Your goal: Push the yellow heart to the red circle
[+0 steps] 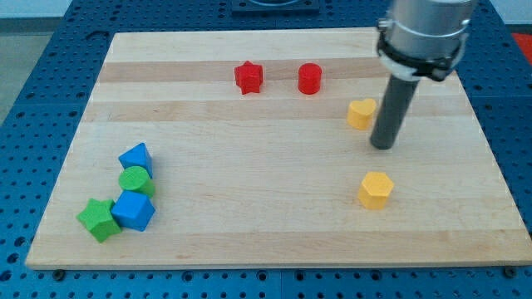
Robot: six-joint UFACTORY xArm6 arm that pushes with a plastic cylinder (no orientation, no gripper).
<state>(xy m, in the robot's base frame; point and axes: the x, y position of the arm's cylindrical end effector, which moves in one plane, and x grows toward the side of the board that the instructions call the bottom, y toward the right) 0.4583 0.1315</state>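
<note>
The yellow heart [361, 113] lies on the wooden board at the upper right. The red circle [310, 78] stands up and to the left of it, a short gap away. My tip [382, 145] rests on the board just to the lower right of the yellow heart, close to it; I cannot tell if it touches. The dark rod rises from the tip to the grey arm at the view's top right.
A red star [248, 77] lies left of the red circle. A yellow hexagon [376, 190] lies below my tip. At the lower left a cluster holds a blue block [135, 157], a green circle [134, 179], a blue block [133, 210] and a green star [99, 219].
</note>
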